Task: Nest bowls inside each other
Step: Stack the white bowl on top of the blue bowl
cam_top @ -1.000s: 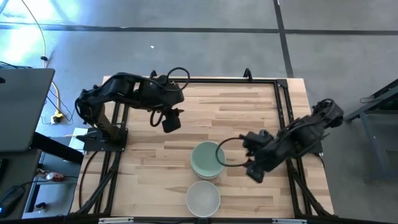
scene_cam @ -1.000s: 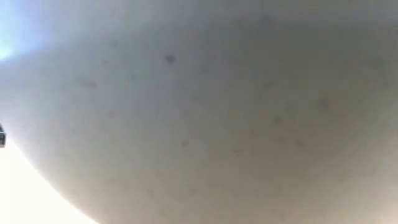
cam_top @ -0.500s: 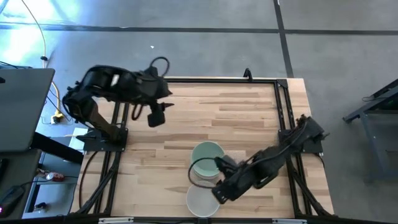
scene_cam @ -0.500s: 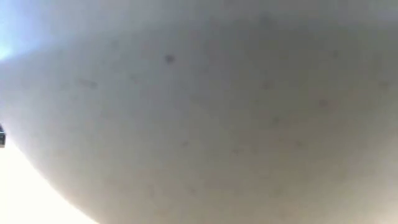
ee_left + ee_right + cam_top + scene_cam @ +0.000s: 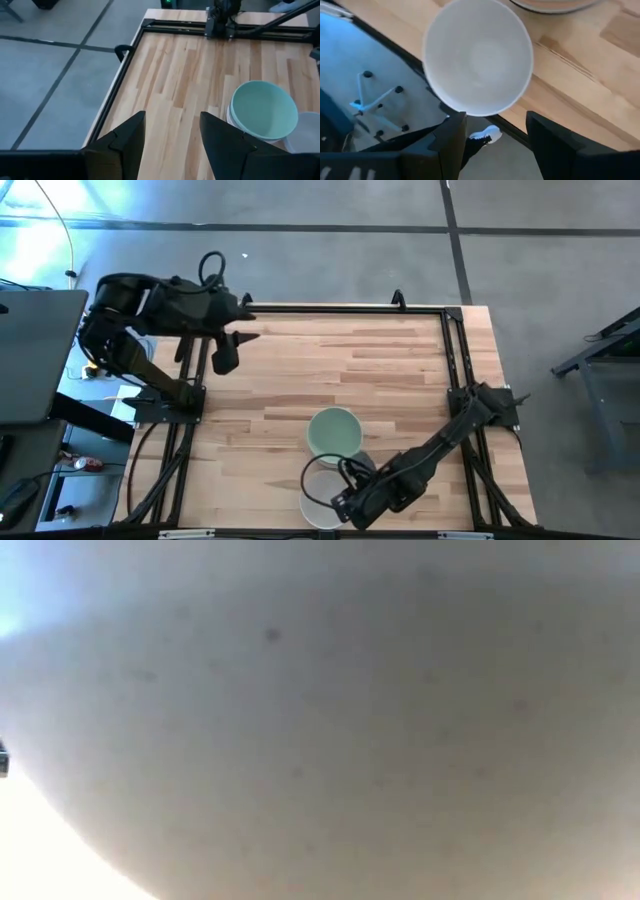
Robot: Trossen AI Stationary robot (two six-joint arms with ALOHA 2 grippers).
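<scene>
High view: the right gripper (image 5: pixel 345 502) is stretched low across the near edge of the wooden table (image 5: pixel 390 370), its fingers about half open and holding nothing, right at the rim of a single white bowl (image 5: pixel 318 498) that sits upright by the table's near edge. Just behind that bowl stands a stack of nested bowls with the pale mint green bowl (image 5: pixel 334 432) on top, close to the white one but whether they touch cannot be told. The left gripper (image 5: pixel 226 352) hangs near the far left corner of the table, well apart from the bowls, its fingers parted and empty. In the right wrist view the white bowl (image 5: pixel 477 57) lies just past the gap between the open fingers (image 5: pixel 452 137), its rim reaching over the table's black edge frame (image 5: pixel 395 50). In the left wrist view the mint bowl (image 5: pixel 265 109) rests inside a white one. The low view is filled by a pale blurred surface.
</scene>
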